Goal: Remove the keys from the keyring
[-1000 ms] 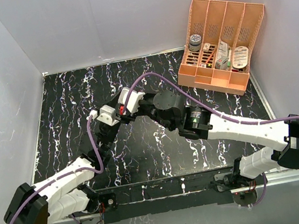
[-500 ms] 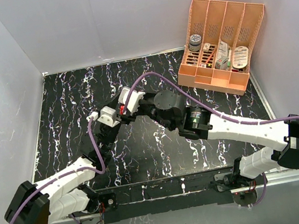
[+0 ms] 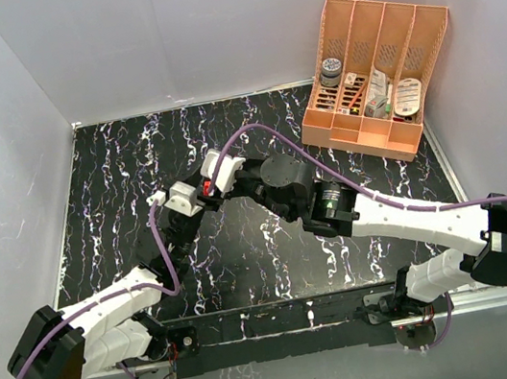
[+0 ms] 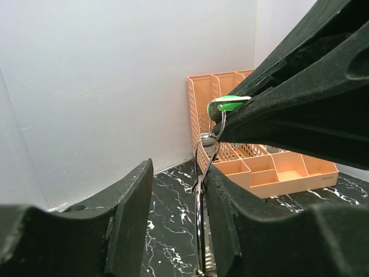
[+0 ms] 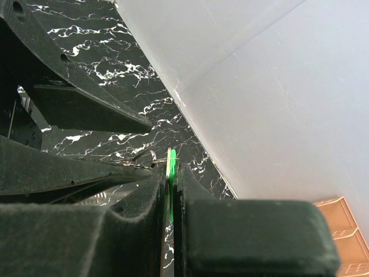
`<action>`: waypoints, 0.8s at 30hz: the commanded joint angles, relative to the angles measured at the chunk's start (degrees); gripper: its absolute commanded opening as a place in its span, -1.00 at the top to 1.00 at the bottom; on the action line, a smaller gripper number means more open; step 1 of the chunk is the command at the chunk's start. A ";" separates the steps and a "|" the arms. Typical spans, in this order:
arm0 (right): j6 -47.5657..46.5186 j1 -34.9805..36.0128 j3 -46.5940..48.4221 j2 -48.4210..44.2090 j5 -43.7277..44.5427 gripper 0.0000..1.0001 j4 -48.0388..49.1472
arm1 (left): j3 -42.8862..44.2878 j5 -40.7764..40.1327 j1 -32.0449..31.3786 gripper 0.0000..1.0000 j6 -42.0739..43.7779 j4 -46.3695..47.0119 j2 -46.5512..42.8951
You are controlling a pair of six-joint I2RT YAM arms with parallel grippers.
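In the top view both grippers meet above the middle of the black marbled table. My right gripper is shut flat on the bright green key, which also shows in the left wrist view. The thin silver keyring hangs from that key. It stands edge-on between the fingers of my left gripper, close against the right-hand finger, with a clear gap to the other finger. Bits of the ring's wire show in the right wrist view. I cannot make out the yellow-orange key.
An orange compartment organizer with small items leans at the back right corner, and it also shows in the left wrist view. White walls enclose the table on three sides. The purple cables loop over both arms.
Both grippers have stayed in place. The grip on the green key is unchanged.
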 commanded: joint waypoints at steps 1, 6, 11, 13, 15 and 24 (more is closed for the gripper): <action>0.34 0.29 0.06 -1.11 -0.21 1.00 4.82 | 0.17 -0.08 -0.35 0.23 0.41 3.78 -0.69; 0.31 0.29 -0.12 -1.27 -0.12 1.00 4.94 | 0.06 0.25 -0.36 0.30 0.64 4.29 -0.78; 0.36 0.29 -0.42 -1.49 -0.04 1.00 5.24 | -0.02 1.29 -0.35 0.41 0.61 4.20 -0.69; 0.32 0.25 -0.49 -1.54 0.12 1.00 5.26 | -0.02 1.55 -0.35 0.44 0.61 4.15 -0.69; 0.31 0.29 -0.60 -1.53 0.29 1.00 5.26 | 0.01 1.96 -0.29 0.49 0.57 3.95 -0.69; 0.40 0.26 -1.02 -1.89 0.14 1.00 5.43 | -0.19 0.95 -0.35 0.60 0.66 3.14 -1.52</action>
